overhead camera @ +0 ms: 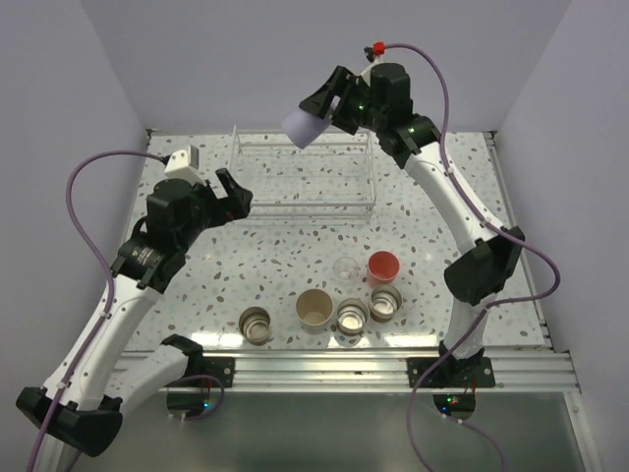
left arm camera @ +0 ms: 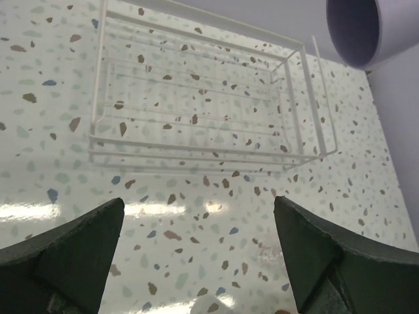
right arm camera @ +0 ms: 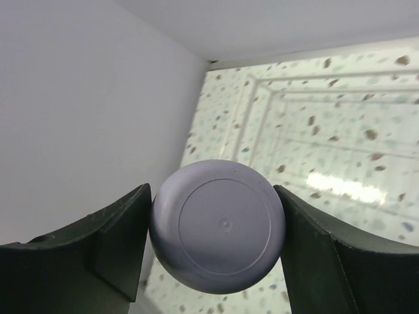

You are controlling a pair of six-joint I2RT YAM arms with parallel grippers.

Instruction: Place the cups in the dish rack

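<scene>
My right gripper [overhead camera: 316, 113] is shut on the lavender cup [overhead camera: 306, 125], held high above the back middle part of the dish rack [overhead camera: 371, 177]; its base fills the right wrist view [right arm camera: 217, 226] between the jaws, and its mouth shows in the left wrist view [left arm camera: 354, 29]. The rack [left arm camera: 105, 78] is empty. My left gripper [overhead camera: 232, 191] is open and empty, just left of the rack, above the table. A beige cup [overhead camera: 314, 309], a red-pink cup [overhead camera: 382, 265], a clear cup [overhead camera: 345, 267] and three silvery-rimmed cups [overhead camera: 256, 324] [overhead camera: 353, 316] [overhead camera: 386, 303] stand near the front.
The speckled table [overhead camera: 275, 265] is enclosed by pale walls at the back and sides. A metal rail [overhead camera: 393, 369] runs along the near edge by the arm bases.
</scene>
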